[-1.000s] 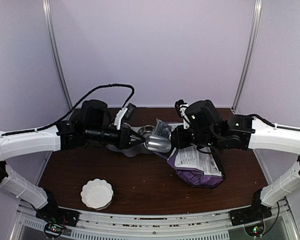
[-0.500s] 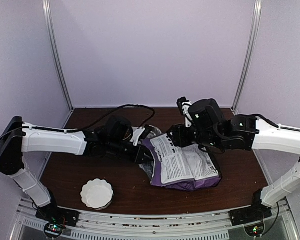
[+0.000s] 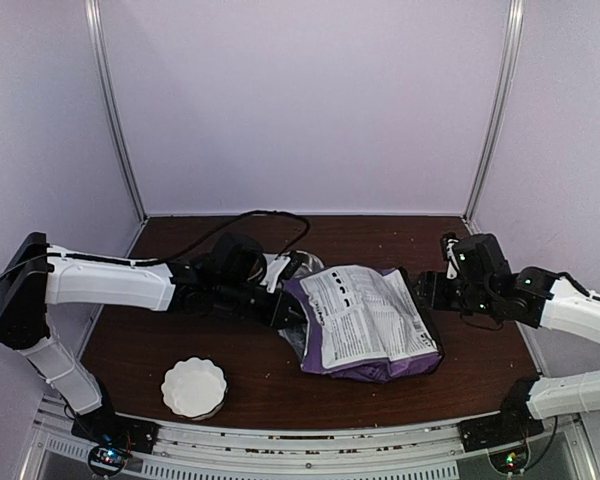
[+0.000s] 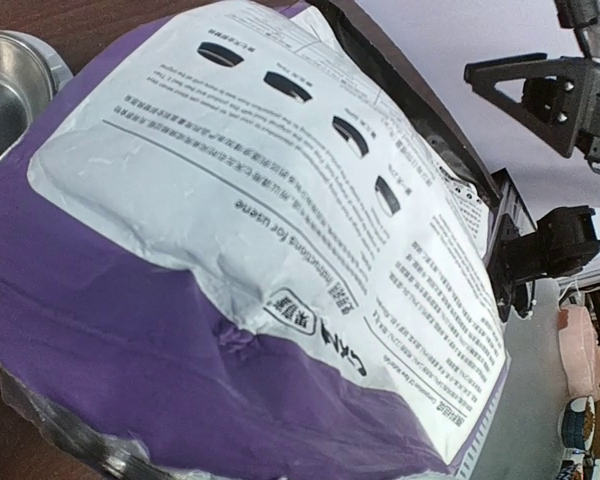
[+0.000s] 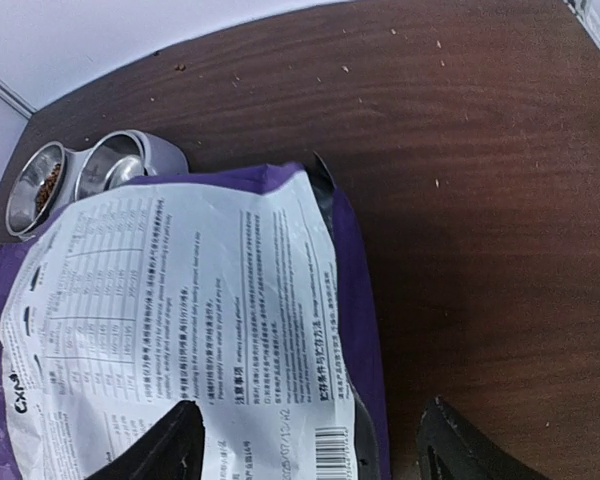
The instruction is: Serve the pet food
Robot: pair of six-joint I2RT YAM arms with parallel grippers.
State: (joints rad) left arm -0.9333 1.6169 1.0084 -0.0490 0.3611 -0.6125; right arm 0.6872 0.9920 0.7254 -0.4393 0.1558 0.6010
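Observation:
The purple-and-white bag [image 3: 365, 320] lies flat on the brown table, printed side up. It fills the left wrist view [image 4: 280, 250]. My right gripper [image 3: 420, 290] hangs just right of the bag's far end, open and empty, its dark fingers [image 5: 170, 445] spread over the bag's edge [image 5: 180, 320]. My left gripper [image 3: 288, 312] presses against the bag's left edge. Its fingers and the metal scoop are hidden by the bag. Pet food [image 5: 42, 190] shows as brown bits in the left cup of a metal double bowl [image 5: 120, 165] behind the bag.
A white fluted dish [image 3: 193, 388] stands near the front left edge. The metal double bowl [image 3: 302, 263] sits behind the left gripper. Crumbs dot the table beyond the bag [image 5: 440, 45]. Purple walls close in the back and sides.
My right gripper opened, let go of the bag and drew back to the right. The bag dropped flat. My left arm came down with the scoop to the bag's left edge.

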